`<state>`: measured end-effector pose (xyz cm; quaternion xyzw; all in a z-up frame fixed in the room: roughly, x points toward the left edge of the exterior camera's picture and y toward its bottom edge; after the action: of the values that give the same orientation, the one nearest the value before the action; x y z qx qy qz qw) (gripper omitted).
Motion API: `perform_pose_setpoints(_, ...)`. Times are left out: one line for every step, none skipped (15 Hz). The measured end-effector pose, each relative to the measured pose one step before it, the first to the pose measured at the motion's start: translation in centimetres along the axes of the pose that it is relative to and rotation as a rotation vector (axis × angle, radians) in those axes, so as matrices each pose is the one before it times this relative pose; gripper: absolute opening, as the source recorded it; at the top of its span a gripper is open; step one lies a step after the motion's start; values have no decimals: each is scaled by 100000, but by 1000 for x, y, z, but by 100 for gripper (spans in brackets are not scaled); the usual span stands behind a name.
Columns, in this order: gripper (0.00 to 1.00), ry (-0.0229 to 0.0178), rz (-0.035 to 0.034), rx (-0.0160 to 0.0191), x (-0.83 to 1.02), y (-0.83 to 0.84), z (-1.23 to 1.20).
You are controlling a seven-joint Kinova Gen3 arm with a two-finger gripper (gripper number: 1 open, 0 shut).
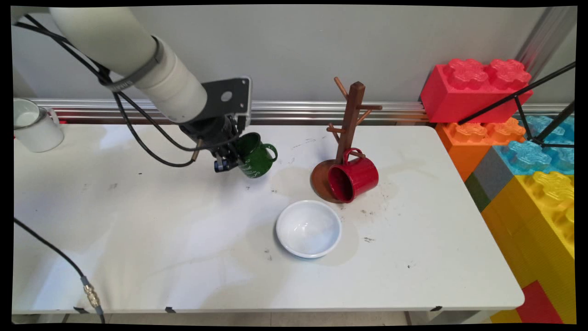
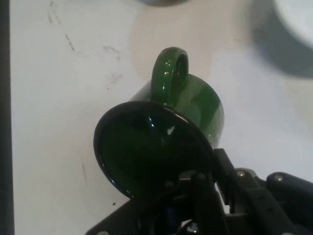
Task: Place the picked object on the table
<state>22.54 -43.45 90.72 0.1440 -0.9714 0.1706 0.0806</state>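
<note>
My gripper [image 1: 240, 157] is shut on the rim of a green mug [image 1: 255, 155], at the back of the white table [image 1: 138, 239], left of centre. The mug is tilted, its mouth turned toward the hand and its handle [image 1: 271, 151] pointing right. In the hand view the green mug [image 2: 161, 142] fills the middle, its dark mouth facing the camera and its handle at the top. There my gripper [image 2: 209, 171] clamps the rim at the lower right, one finger inside and one outside. A soft shadow lies on the table to the mug's right, so the mug seems to be off the surface.
A wooden mug tree [image 1: 350, 124] stands right of the gripper, with a red mug [image 1: 353, 179] hanging by its handle from a low peg. A white bowl [image 1: 308, 228] sits in front of it. A white mug [image 1: 34, 125] is at the far left. Big toy bricks [image 1: 514, 138] line the right edge.
</note>
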Motion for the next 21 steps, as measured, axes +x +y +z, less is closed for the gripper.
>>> perform_pose_setpoints(0, -1005, 1567, 35, 77, 64, 501)
perform_pose_setpoints(0, -651, 959, 27, 50, 25, 337)
perform_pose_setpoints(0, -886, 1419, 68, 94, 46, 478)
perform_pose_setpoints(0, -934, 1508, 80, 103, 41, 508)
perform_pose_setpoints(0, -887, 1381, 4, 131, 50, 497)
perform_pose_setpoints(0, -744, 985, 35, 68, 62, 392)
perform_pose_setpoints(0, -788, 1069, 36, 112, 53, 436)
perform_pose_setpoints(0, -760, 848, 58, 128, 35, 431)
perform_pose_setpoints(0, -700, 499, 68, 89, 48, 350)
perform_pose_setpoints(0, -363, 154, 51, 43, 20, 170)
perform_pose_setpoints(0, -755, 197, 99, 93, 63, 380)
perform_pose_setpoints(0, -410, 67, 66, 55, 34, 212)
perform_pose_setpoints(0, -539, -62, 196, 111, 40, 314)
perform_pose_setpoints(0, -525, -234, 257, 132, 45, 360)
perform_pose_setpoints(0, -466, -475, 310, 128, 41, 363)
perform_pose_setpoints(0, -390, -413, 252, 107, 32, 300)
perform_pose_setpoints(0, -240, -250, 203, 68, 12, 206)
perform_pose_setpoints(0, -379, -289, 328, 78, 18, 313)
perform_pose_setpoints(0, -410, -273, 387, 74, 21, 345)
perform_pose_setpoints(0, -421, -248, 344, 29, 36, 319)
perform_pose_setpoints(0, -376, -105, 234, 24, 37, 265)
